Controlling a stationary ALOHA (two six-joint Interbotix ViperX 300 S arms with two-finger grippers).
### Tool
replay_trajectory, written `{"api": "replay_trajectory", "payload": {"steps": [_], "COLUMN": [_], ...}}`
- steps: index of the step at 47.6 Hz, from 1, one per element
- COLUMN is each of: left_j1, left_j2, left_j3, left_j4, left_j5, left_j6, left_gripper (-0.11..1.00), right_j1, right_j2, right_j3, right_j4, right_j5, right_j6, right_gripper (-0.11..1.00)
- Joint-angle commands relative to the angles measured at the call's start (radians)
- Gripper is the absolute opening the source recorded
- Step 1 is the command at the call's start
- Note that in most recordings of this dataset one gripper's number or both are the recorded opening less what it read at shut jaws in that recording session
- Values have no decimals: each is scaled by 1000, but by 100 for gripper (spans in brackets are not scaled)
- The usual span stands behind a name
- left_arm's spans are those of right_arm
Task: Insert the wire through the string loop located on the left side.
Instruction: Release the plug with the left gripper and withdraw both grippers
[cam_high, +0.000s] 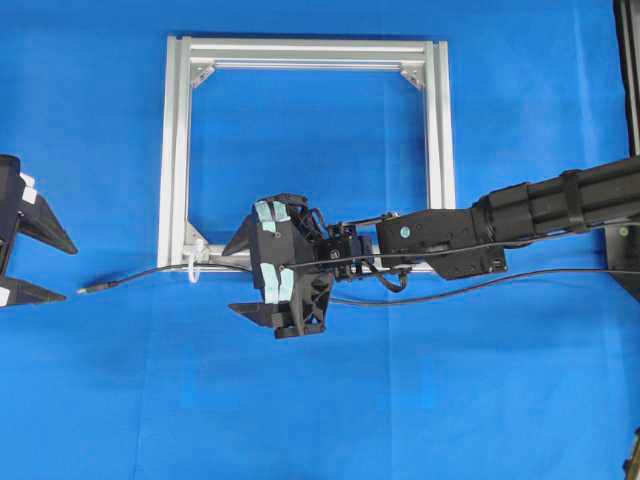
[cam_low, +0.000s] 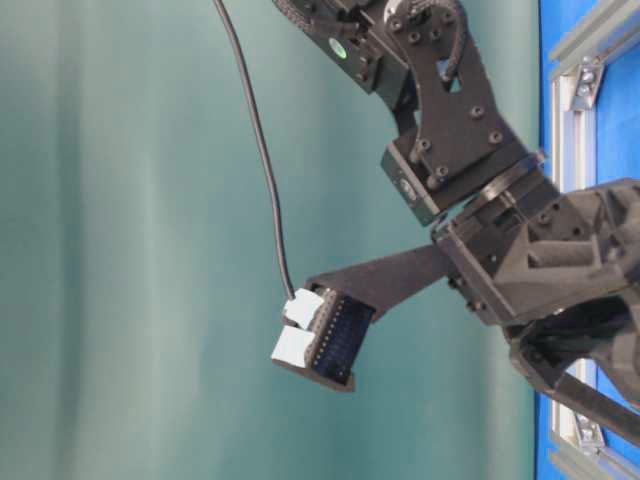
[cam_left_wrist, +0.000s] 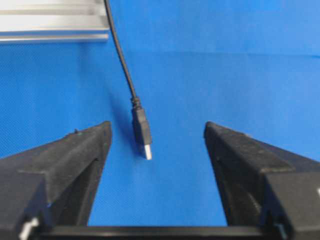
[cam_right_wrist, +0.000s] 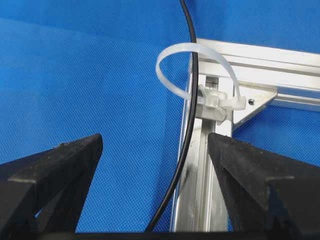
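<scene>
Wire plug lies loose between the open left claw fingers.

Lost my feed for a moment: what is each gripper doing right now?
Left gripper: open, holding nothing; the wire plug lies between its fingers.
Right gripper: open, holding nothing, facing the string loop.

Brushed, satin silver aluminium square frame; translucent glossy white plastic string loop; smooth black rubber-sheathed wire; matt woven blue cloth table cover are noted.
</scene>
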Motion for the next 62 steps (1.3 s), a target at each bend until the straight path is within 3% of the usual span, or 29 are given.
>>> {"api": "replay_trajectory", "payload": {"steps": [1,10,32,48,62], "left_j1": [-3,-3,37,81,89], "left_j2": [5,-12,-164,-196,-196], "left_j3": [-17,-20,-38,-44,-44], "left_j4": [2,9,23,23,23], "left_j5": [-3,-23,-265,-351,-360], "left_j6": [0,9,18,140,146], "left_gripper": [64,62,62,61,61], "right_j1": [3,3,-5,-6,-6], "right_j2": [-40,-55,-224,-314,-314], "right_j3": [-12,-12,-14,-17,-17], "right_j4": [-2,-2,-2,-2,-2], "right_j5": [-6,-2,44,69,69], "right_j6": [-3,-2,-18,-41,-41], "right_gripper": [91,91,91,91,91]}}
